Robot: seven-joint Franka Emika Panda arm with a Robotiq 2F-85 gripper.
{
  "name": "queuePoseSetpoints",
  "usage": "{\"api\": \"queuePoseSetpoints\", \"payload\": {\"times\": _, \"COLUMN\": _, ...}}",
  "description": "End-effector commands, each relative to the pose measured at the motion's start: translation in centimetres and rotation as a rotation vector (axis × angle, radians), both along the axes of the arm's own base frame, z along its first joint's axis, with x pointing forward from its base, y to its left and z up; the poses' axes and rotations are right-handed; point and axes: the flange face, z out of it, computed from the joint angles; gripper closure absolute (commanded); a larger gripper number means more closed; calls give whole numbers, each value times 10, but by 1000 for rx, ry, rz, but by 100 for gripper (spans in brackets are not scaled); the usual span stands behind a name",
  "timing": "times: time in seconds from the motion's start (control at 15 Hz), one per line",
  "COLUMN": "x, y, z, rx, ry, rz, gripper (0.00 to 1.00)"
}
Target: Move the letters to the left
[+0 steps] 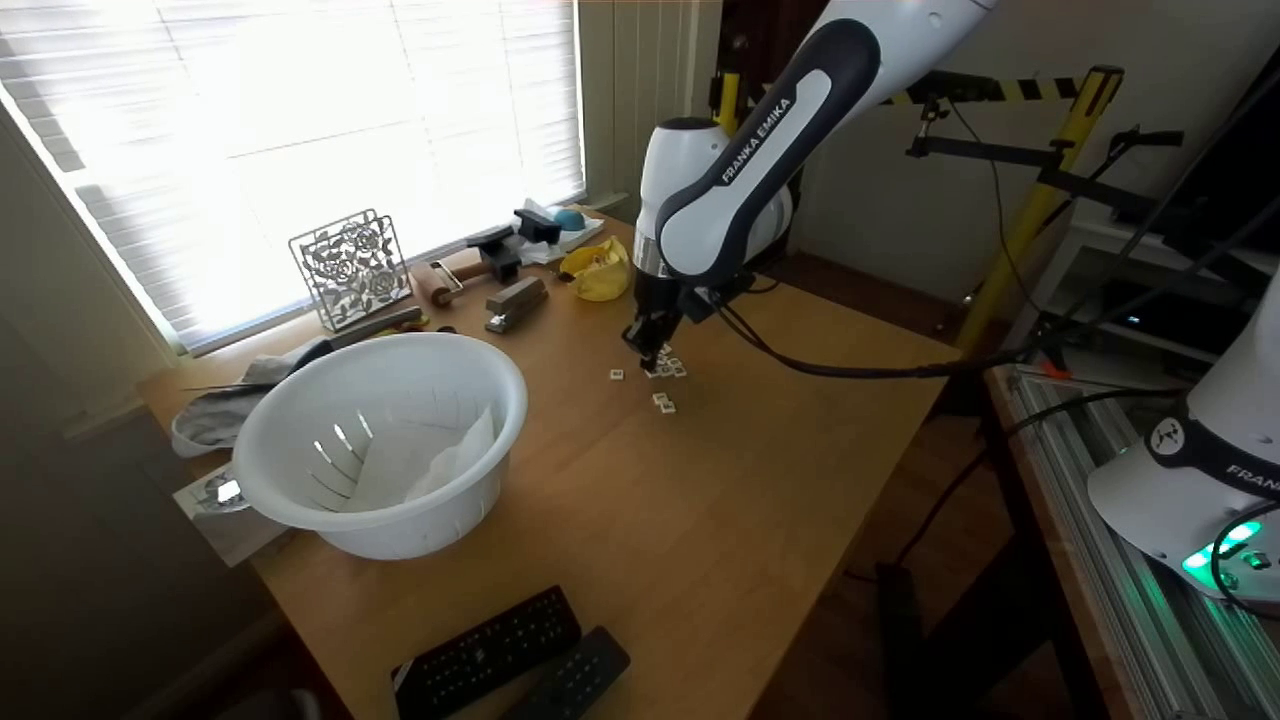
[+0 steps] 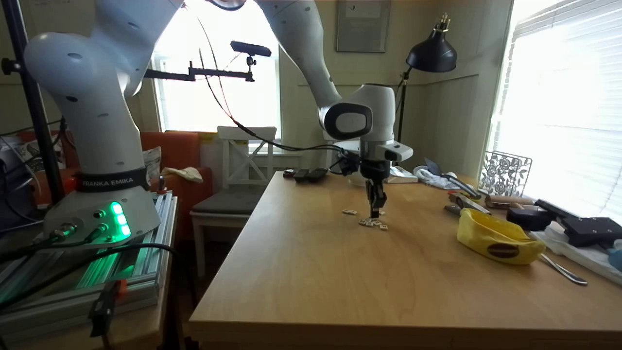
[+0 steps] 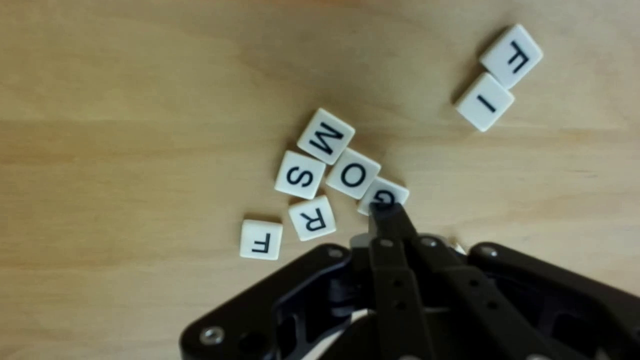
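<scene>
Finding the black two-fingered robotic gripper (image 2: 374, 213) pointing down at the small square white letter tiles (image 3: 353, 186) lying in a loose cluster on the light-brown wooden table (image 1: 700, 530). Noting its fingers (image 3: 397, 287) standing pressed together. Observing one fingertip (image 3: 389, 219) covering part of the G tile (image 3: 386, 190) in the wrist view; being unable to confirm contact. Recording one F tile (image 3: 511, 56) and the I tile (image 3: 484, 102) lying side by side, apart from the cluster.
</scene>
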Motion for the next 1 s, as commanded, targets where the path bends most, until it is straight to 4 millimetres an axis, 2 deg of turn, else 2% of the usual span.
{"api": "queuePoseSetpoints", "payload": {"times": 0.0, "x": 9, "y": 1, "z": -5, "rx": -9, "ry": -11, "rz": 34, "gripper": 100}}
{"api": "queuePoseSetpoints", "payload": {"times": 0.33, "x": 8, "y": 9, "z": -8, "rx": -23, "ry": -13, "rz": 135, "gripper": 100}}
{"api": "queuePoseSetpoints", "payload": {"times": 0.93, "x": 1, "y": 29, "z": -10, "rx": -102, "ry": -56, "rz": 543, "gripper": 100}}
